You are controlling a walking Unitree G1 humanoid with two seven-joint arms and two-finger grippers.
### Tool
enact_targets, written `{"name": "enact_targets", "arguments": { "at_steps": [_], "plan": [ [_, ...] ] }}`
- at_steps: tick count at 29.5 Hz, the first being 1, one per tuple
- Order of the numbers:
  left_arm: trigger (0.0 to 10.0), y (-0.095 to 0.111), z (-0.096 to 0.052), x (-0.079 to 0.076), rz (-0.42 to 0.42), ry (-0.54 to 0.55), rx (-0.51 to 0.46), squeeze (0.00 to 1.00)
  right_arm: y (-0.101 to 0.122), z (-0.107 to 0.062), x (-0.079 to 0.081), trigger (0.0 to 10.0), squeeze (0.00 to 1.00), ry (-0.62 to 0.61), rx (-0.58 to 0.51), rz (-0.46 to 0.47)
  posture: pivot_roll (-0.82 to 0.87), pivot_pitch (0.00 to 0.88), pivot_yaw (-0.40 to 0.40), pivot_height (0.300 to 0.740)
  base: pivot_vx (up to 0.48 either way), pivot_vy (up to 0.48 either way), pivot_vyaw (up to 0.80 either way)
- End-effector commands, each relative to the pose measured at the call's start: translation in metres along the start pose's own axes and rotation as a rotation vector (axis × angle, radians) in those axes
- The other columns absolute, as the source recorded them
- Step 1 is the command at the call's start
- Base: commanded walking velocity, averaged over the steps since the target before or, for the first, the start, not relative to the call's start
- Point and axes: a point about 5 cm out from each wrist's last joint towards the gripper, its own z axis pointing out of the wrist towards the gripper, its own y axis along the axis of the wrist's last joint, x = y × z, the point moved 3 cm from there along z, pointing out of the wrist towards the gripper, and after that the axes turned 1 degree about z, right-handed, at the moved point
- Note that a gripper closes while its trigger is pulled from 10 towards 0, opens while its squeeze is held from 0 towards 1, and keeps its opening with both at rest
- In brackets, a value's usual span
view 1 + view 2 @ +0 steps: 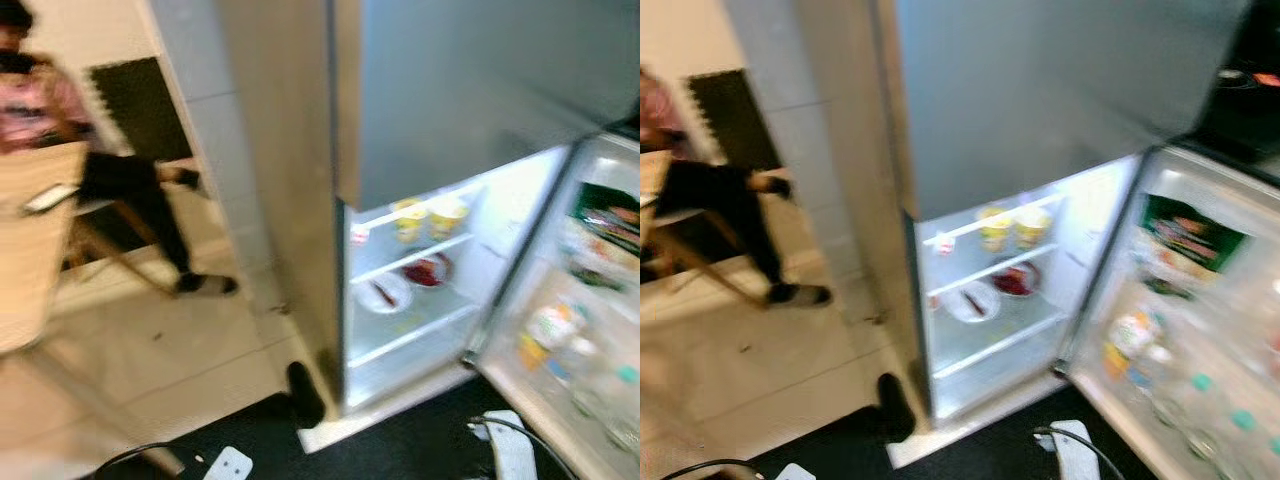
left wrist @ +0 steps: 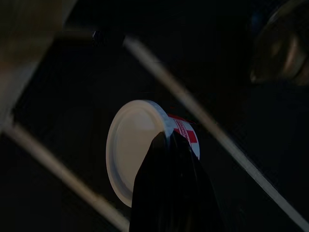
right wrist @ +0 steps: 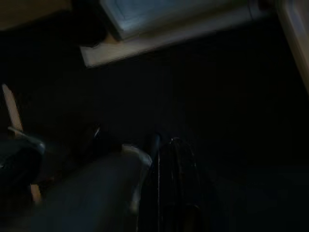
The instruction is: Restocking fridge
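Head views (blurred): grey fridge [image 1: 450,90] with smooth metallic front, lower compartment lit, door [image 1: 1200,330] swung open to the right. On the upper wire shelf, two yellow cups [image 1: 1012,228] side by side. On the shelf below, a round white plate [image 1: 971,301] beside a dark red dish [image 1: 1016,279]. In the door racks, a green packet [image 1: 1188,235] above, pale bottles with teal caps [image 1: 1200,395] lower down. Pale glossy tiled floor [image 1: 170,350] to the left; black mat [image 1: 400,440] at the fridge foot. Seated person [image 1: 60,120] at far left, legs in dark trousers stretched out.

Left wrist view (very dark): left gripper [image 2: 166,186] clamped on a round tub [image 2: 140,145] with a flat white lid and a red-and-white label along its side; one black finger across the tub's rim. Pale slanted bars across the dark background.

Right wrist view (very dark): right gripper [image 3: 169,188] over the black mat, fingers a single dark mass (apart or together: cannot tell). Fridge base and pale floor strip at the far edge.
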Motion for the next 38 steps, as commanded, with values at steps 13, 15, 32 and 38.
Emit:
{"name": "enact_targets", "arguments": {
  "at_steps": [13,15,32,38],
  "plan": [
    [10.0,0.0019,0.0004,-0.0006,-0.028,-0.004,-0.001,0.00,-0.0001,0.0009,0.0034,10.0,0.00,0.004,0.001,-0.001,-0.02,0.000,0.016,0.740,0.000,0.000,0.79],
    [10.0,0.0016,0.0003,-0.0007,-0.028,-0.004,0.000,0.00,-0.0002,0.0010,0.0039,10.0,0.00,0.005,0.001,-0.004,-0.02,0.000,0.018,0.740,0.000,0.000,0.79],
    [10.0,-0.0025,0.0002,-0.0069,-0.052,-0.034,0.015,0.00,-0.0041,0.0005,0.0023,10.0,0.00,-0.023,-0.005,0.022,-0.03,0.000,0.022,0.740,0.000,-0.018,0.56],
    [10.0,-0.0010,0.0004,-0.0058,-0.054,-0.033,0.013,0.00,-0.0045,0.0003,0.0017,10.0,0.00,-0.022,-0.005,0.022,-0.03,0.000,0.021,0.740,0.000,-0.382,0.00]
  ]
}}
